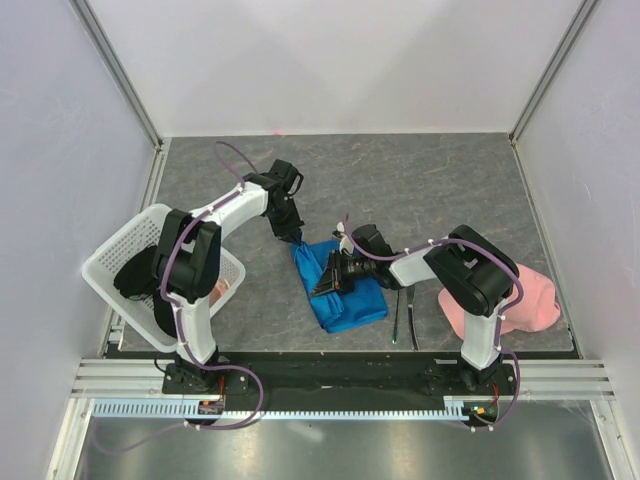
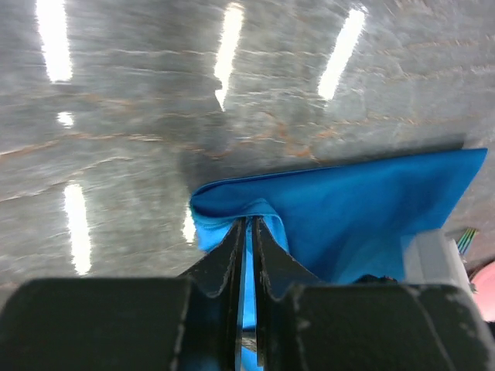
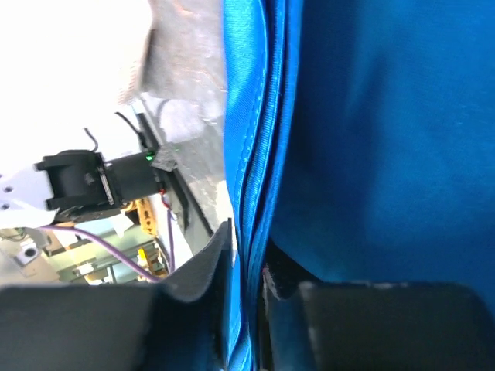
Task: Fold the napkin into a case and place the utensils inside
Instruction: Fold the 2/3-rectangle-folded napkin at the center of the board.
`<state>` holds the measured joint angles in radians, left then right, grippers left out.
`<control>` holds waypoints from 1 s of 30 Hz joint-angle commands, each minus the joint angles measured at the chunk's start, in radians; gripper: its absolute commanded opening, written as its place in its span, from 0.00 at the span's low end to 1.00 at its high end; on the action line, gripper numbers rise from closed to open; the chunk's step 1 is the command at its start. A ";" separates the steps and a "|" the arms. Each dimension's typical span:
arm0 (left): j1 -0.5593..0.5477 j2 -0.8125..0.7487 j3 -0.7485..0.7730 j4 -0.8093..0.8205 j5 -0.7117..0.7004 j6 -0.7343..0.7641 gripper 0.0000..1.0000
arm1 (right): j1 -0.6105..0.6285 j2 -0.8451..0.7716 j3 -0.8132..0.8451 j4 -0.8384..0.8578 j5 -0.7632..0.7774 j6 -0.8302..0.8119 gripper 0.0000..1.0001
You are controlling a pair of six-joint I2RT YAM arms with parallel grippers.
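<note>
Left hand (image 2: 246, 222), right hand (image 3: 246, 259) pinch thin blue napkin (image 2: 363, 209) at folded, hemmed edges.

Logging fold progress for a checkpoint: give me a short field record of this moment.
napkin: blue, partly folded, centre
left gripper: shut on napkin's far corner
right gripper: shut on napkin's layered edge
utensils: on table right of napkin, not inside
pink cloth: right table edge
basket: white, left edge
</note>
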<state>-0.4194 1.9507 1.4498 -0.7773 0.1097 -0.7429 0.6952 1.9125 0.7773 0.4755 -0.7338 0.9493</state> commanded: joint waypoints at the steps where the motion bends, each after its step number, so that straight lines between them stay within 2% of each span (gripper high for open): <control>1: -0.039 0.040 0.023 0.055 0.059 -0.035 0.12 | -0.014 -0.035 0.068 -0.185 0.030 -0.137 0.32; 3: -0.051 0.050 0.024 0.061 0.059 -0.038 0.12 | -0.023 -0.053 0.105 -0.250 0.051 -0.171 0.40; 9: -0.061 0.068 0.021 0.076 0.070 -0.035 0.11 | -0.051 -0.076 0.211 -0.471 0.093 -0.299 0.55; 15: -0.061 0.067 0.020 0.084 0.068 -0.029 0.11 | -0.060 -0.015 0.321 -0.560 0.108 -0.348 0.61; 19: -0.061 0.030 0.021 0.082 0.079 -0.023 0.14 | -0.062 0.016 0.352 -0.554 0.111 -0.334 0.61; 22: -0.059 -0.033 0.021 0.079 0.067 -0.009 0.29 | -0.062 0.026 0.358 -0.552 0.116 -0.325 0.59; 23: -0.058 -0.053 0.021 0.073 0.067 -0.004 0.38 | -0.062 0.031 0.353 -0.551 0.117 -0.319 0.56; 26: -0.058 -0.127 0.014 0.047 0.055 0.022 0.48 | -0.062 0.039 0.347 -0.535 0.117 -0.308 0.51; 30: -0.058 -0.226 -0.061 -0.011 0.033 0.046 0.50 | -0.063 0.049 0.338 -0.509 0.105 -0.282 0.45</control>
<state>-0.4793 1.8416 1.4403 -0.7368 0.1596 -0.7399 0.6327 1.9484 1.1015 -0.0685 -0.6273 0.6460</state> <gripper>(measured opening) 0.500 0.480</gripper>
